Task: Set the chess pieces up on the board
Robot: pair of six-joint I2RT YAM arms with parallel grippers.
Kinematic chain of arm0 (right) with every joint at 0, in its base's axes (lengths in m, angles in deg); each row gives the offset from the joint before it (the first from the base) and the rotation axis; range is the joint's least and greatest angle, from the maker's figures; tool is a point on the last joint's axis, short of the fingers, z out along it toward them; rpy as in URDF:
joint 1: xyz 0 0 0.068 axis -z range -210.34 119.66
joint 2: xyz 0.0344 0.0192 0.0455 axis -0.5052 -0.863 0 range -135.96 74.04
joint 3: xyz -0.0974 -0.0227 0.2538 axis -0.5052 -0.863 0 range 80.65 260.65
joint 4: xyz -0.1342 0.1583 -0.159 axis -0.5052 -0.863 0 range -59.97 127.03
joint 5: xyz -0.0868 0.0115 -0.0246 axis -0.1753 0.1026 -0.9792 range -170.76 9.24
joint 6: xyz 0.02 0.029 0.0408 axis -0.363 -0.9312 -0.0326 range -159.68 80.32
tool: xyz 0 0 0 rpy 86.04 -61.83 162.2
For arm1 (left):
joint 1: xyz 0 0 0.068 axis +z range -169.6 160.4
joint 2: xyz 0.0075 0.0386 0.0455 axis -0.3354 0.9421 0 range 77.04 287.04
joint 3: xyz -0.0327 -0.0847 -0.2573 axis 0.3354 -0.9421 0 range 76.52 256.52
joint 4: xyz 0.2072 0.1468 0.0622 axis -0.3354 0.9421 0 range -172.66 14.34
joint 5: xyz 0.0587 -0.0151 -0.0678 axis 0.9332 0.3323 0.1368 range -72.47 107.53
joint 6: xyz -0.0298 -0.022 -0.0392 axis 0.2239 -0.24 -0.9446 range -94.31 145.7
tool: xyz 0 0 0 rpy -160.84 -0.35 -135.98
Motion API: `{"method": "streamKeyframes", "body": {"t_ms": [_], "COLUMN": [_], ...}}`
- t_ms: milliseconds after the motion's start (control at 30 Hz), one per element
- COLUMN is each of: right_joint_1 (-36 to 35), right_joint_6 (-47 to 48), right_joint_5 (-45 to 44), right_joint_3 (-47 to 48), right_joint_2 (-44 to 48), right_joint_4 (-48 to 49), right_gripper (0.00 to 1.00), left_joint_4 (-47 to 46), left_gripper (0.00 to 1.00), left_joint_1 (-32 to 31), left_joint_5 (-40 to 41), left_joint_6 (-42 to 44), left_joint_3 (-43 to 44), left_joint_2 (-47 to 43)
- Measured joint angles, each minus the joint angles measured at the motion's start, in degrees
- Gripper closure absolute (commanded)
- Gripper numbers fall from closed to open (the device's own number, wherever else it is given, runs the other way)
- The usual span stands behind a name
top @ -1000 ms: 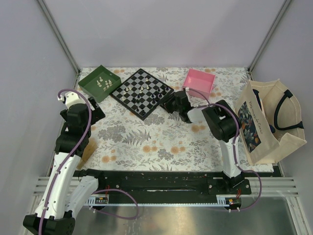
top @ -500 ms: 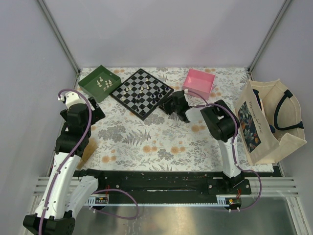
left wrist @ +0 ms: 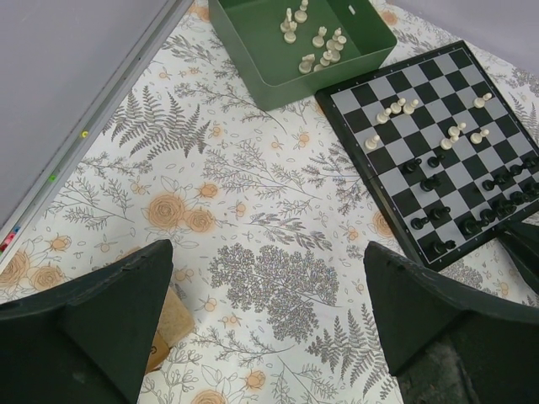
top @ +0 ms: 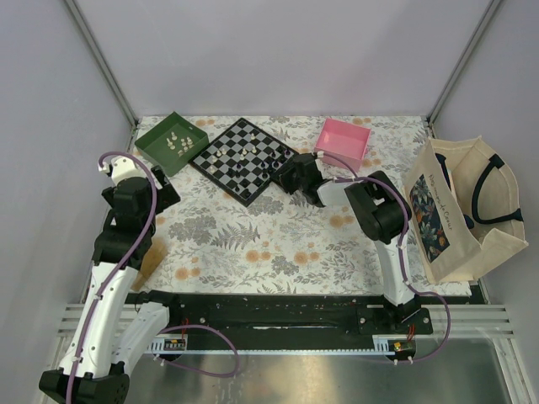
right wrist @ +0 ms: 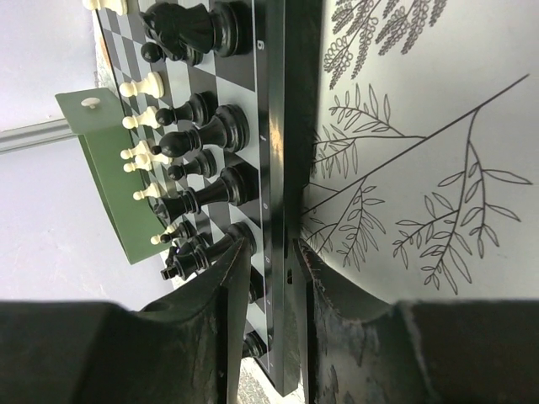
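board edge being straddled by the right gripper

the board is lying on the floral tablecloth between a green tray and a pink box, with black and cream chess pieces being carried on it. the right gripper's fingers are being held narrowly apart astride its border; whether it is being clamped cannot be told. the left gripper is being held wide open over the cloth.

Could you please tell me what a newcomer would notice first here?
The checkered board at the far middle, dotted with cream and black chess pieces, stands out first. The right gripper sits low at its near-right edge; a green tray and pink box flank it.
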Motion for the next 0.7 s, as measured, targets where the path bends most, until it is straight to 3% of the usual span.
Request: {"method": "streamKeyframes", "body": {"t_ms": [700], "right_joint_1": [-0.55], "right_joint_6": [-1.68], "right_joint_5": [-1.4], "right_joint_3": [2.05], "right_joint_2": [-0.37], "right_joint_4": [-3.56], "right_gripper": [0.67], "left_joint_4": [1.25], "left_gripper": [0.01], "left_joint_1": [0.0], "left_joint_5": [0.0], "left_joint_6": [0.15], "left_joint_3": [1.46], "left_joint_2": [0.76]}}
